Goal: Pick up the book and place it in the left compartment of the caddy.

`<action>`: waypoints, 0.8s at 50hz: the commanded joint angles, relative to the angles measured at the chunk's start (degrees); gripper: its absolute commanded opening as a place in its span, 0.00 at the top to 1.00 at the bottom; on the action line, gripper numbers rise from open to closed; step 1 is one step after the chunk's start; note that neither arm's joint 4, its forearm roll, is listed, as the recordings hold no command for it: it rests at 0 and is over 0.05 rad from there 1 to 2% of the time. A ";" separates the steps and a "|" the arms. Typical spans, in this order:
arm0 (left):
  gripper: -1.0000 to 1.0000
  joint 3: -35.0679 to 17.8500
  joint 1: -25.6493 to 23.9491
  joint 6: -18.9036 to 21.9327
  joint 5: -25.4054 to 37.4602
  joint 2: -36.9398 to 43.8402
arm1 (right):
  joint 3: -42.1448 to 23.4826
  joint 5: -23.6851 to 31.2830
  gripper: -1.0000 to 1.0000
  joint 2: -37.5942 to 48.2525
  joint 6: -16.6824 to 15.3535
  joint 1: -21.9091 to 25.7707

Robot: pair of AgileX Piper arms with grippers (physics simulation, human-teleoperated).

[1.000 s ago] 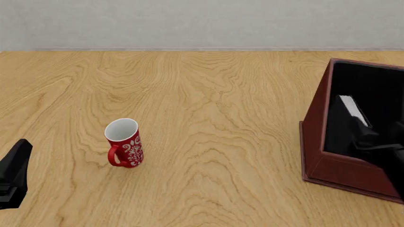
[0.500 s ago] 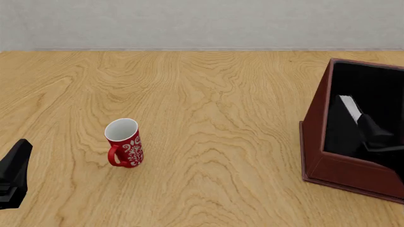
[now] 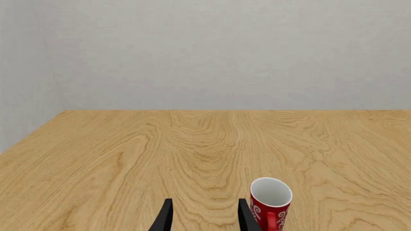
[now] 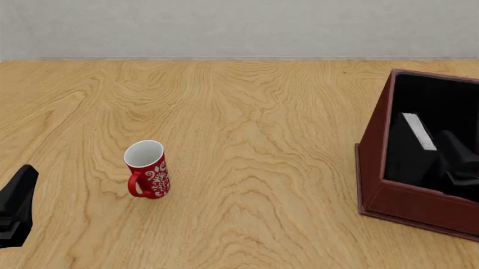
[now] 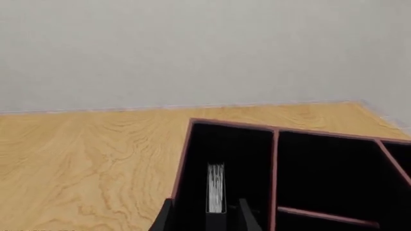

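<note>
The black book (image 4: 419, 131) stands on edge inside the left compartment (image 5: 247, 154) of the dark red-brown caddy (image 4: 373, 162), white page edges (image 5: 216, 187) facing up. My right gripper (image 4: 451, 148) hovers over the caddy's near side, just right of the book. In the right wrist view its fingers (image 5: 165, 217) are spread wider than the book and do not touch it, so it is open. My left gripper (image 4: 23, 178) sits low at the table's near left, open and empty, with both fingers (image 3: 246, 217) showing in the left wrist view.
A red mug (image 4: 147, 168) with white patterning stands upright on the wooden table, left of centre and just right of my left gripper; it also shows as the mug (image 3: 270, 202) in the left wrist view. A divider (image 5: 275, 163) separates the caddy's compartments.
My right gripper has drawn back from the book toward the near right, leaving it standing in the compartment. Left arm and mug have not moved.
</note>
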 commanded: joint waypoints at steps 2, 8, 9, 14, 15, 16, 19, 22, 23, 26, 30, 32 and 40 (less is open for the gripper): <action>0.00 0.00 0.00 0.00 0.00 0.00 | -1.07 6.52 0.00 -6.83 -1.12 1.01; 0.00 0.00 0.00 0.00 0.00 0.00 | -1.90 10.52 0.00 -10.82 -1.68 1.68; 0.00 0.00 0.00 0.00 0.00 0.00 | -2.04 11.06 0.00 -11.35 -1.85 1.68; 0.00 0.00 0.00 0.00 0.00 0.00 | -2.62 13.52 0.00 -13.63 -2.14 3.10; 0.00 0.00 0.00 0.00 0.00 0.00 | -2.71 13.78 0.00 -13.75 -1.88 3.47; 0.00 0.00 0.00 0.00 0.00 0.00 | -2.71 13.80 0.00 -13.76 -1.88 3.47; 0.00 0.00 0.00 0.00 0.00 0.00 | -2.87 14.82 0.00 -14.71 -1.98 4.11; 0.00 0.00 0.00 0.00 0.00 0.00 | -3.22 16.34 0.00 -16.03 -2.27 4.58; 0.00 0.00 0.00 0.00 0.00 0.00 | -3.26 16.67 0.00 -16.33 -2.79 4.91; 0.00 0.00 0.00 0.00 0.00 0.00 | -3.91 18.76 0.00 -18.31 -3.46 5.40; 0.00 0.00 0.00 0.00 0.00 0.00 | -4.57 20.63 0.00 -20.10 -4.64 6.25; 0.00 0.00 0.00 0.00 0.00 0.00 | -4.86 21.24 0.00 -20.58 -5.33 6.54; 0.00 0.00 0.00 0.00 0.00 0.00 | -6.30 26.01 0.00 -25.17 -7.30 8.37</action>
